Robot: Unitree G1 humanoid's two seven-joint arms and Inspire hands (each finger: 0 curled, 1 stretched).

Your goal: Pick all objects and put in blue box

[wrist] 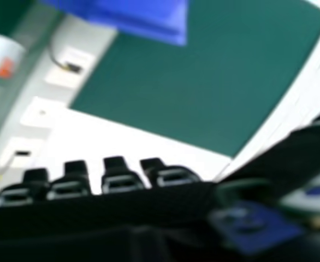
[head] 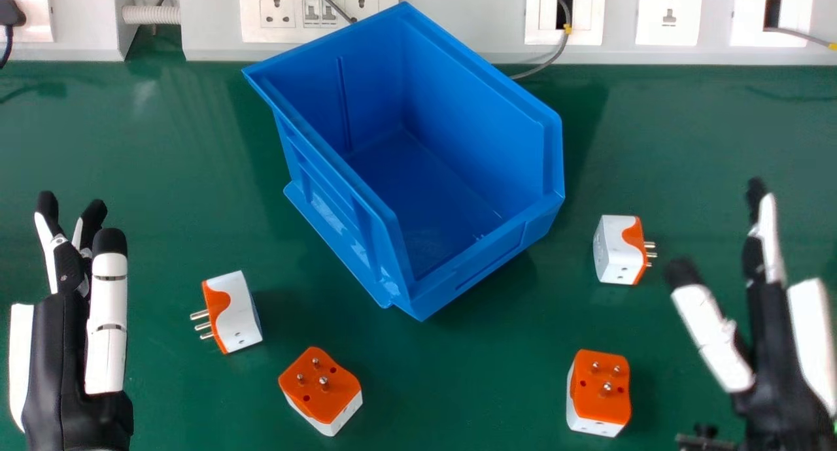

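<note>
Best to reach forward-left from the released, empty right hand (head: pixel 778 366) to the nearby boxy white-and-orange plastic adapter (head: pixel 613 250).

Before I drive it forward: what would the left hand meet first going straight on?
Probably the white trunking behind the green table; how high the left hand sits is hard to tell.

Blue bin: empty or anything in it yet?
Empty. The blue plastic open-top bin shows bare inner walls and floor; the four orange-and-white plug adapters sit outside on the green tabletop.
</note>
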